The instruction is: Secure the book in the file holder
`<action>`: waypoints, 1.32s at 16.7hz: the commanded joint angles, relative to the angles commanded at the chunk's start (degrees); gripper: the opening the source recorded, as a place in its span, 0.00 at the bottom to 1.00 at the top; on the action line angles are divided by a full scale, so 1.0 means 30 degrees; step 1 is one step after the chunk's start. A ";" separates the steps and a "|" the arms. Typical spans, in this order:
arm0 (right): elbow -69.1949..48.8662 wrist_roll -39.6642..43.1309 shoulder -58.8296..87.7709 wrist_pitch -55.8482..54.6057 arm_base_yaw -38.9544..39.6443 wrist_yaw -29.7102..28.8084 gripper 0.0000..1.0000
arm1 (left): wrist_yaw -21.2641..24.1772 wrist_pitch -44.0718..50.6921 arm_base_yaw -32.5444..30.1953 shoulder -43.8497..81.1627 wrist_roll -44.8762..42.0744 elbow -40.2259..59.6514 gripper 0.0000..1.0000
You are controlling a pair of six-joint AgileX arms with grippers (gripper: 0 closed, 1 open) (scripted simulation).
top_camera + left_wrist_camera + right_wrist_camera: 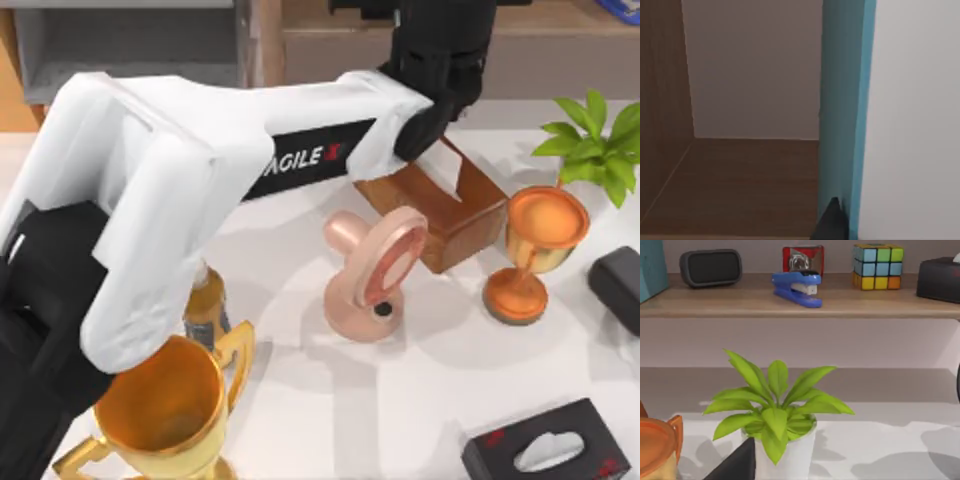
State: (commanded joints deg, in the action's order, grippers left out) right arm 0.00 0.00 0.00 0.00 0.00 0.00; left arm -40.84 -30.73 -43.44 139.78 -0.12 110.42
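Turquoise is running down the left wrist view: the book (842, 115) is standing upright on edge inside a compartment with a brown wooden floor (740, 185) and pale walls, and a dark fingertip (830, 222) of the left claw is pressing against its cover low down. Whether the fingers are clamping it or merely touching, I cannot tell. In the top view the white left arm (200, 160) is stretching across the surface (400, 400) toward the far edge, where the grey file holder (130, 45) is sitting at the far left. Around the arm are lying a gold trophy (160, 410), a pink ring-shaped object (375, 275), a brown wooden box (440, 210), a copper goblet (535, 250), a potted plant (590, 140) and a black tissue box (550, 455). The right arm is sitting parked at the right side, its wrist camera facing the plant (777, 415) and a shelf (800, 305) carrying a blue stapler (797, 289), a colour cube (877, 266) and a dark speaker (710, 267).
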 joint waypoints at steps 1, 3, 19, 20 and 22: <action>0.0000 0.0000 0.0000 0.0000 0.0000 0.0000 1.00 | 0.0000 0.0000 0.0000 0.0000 0.0000 0.0000 0.25; 0.0000 0.0000 0.0000 0.0000 0.0000 0.0000 1.00 | 0.0000 0.0000 0.0000 0.0000 0.0000 0.0000 0.10; 0.0000 0.0000 0.0000 0.0000 0.0000 0.0000 1.00 | 0.0000 0.0823 -0.0221 -0.0334 -0.0332 0.0934 0.00; 0.0000 0.0000 0.0000 0.0000 0.0000 0.0000 1.00 | -0.0019 0.0917 -0.0189 -0.0307 -0.0249 0.0874 0.00; 0.0000 0.0000 0.0000 0.0000 0.0000 0.0000 1.00 | -0.0010 0.0919 -0.0105 -0.0347 -0.0057 0.0602 0.00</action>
State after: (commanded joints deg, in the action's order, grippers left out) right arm 0.00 0.00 0.00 0.00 0.00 0.00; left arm -40.86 -27.98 -43.76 138.74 -0.29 112.22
